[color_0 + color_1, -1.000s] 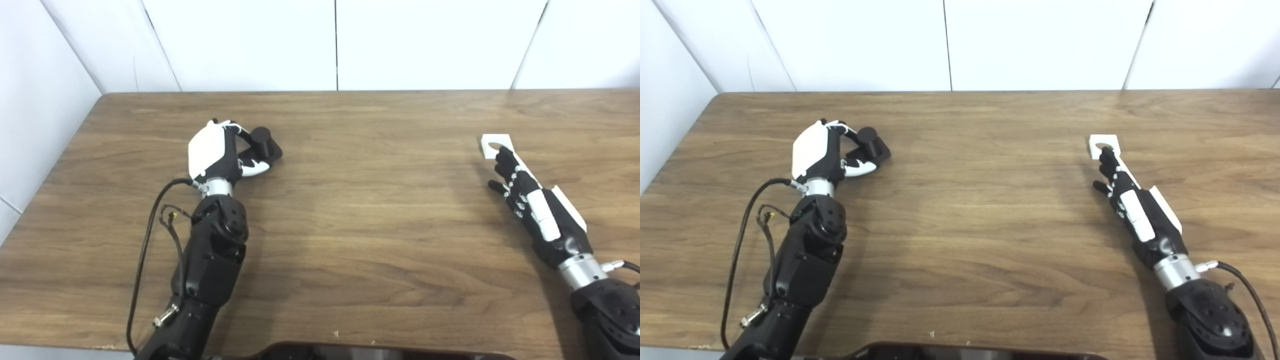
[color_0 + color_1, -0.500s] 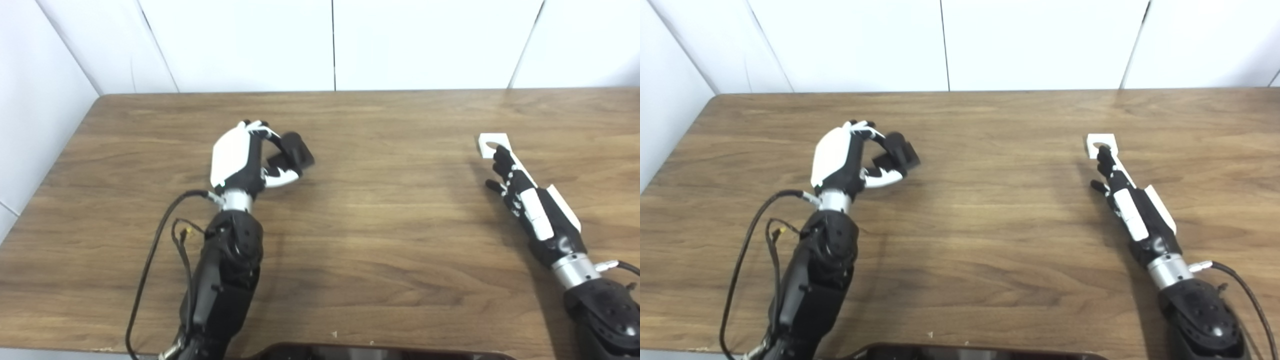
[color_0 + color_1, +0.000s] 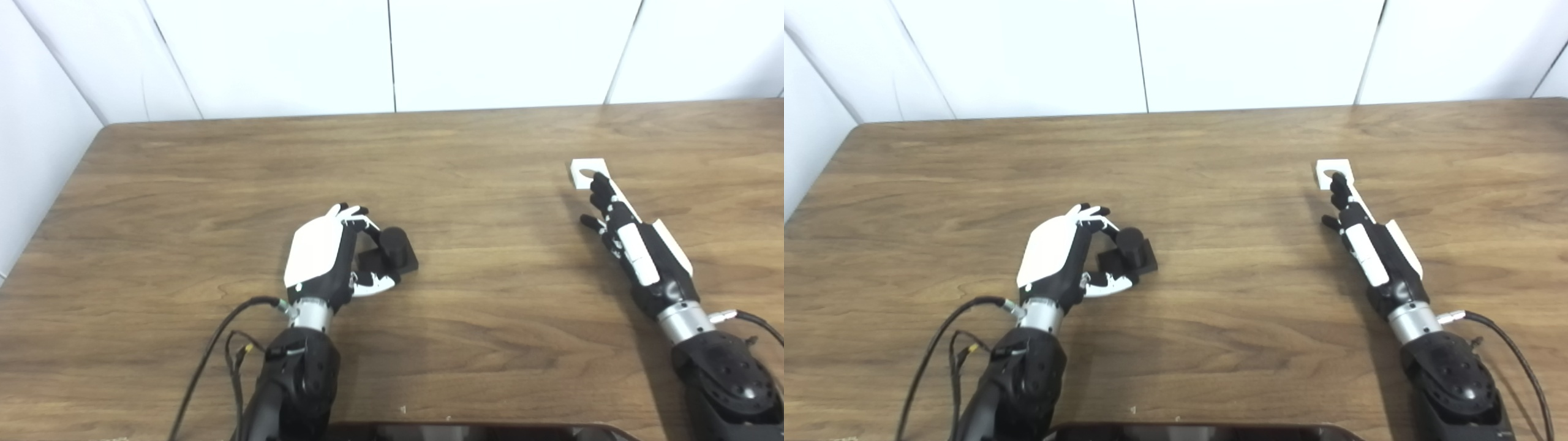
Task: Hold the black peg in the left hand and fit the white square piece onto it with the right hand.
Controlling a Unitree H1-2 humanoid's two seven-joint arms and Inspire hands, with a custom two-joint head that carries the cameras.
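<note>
On the left half of the wooden desk (image 3: 184,184), the left hand (image 3: 327,257) sits low over the surface with its white back facing up, and its fingers (image 3: 358,215) are curled around the black peg (image 3: 392,245). The peg is a short round post on a square black base, and it stands upright with the base at or just above the wood, can't quite tell which. The thumb tucks in against the near side of the base, so the hand has a proper hold on it.

Middle of the desk is just bare wood grain between the two arms.

Over on the right, the right hand (image 3: 1363,236) is stretched out flat and long, fingers held straight and nothing in them. Its fingertips reach the white square piece (image 3: 1331,171), which lies flat on the desk with its round hole facing up, and one fingertip sits right at the edge of that hole. So the white piece is well apart from the peg, way across the desk.
</note>
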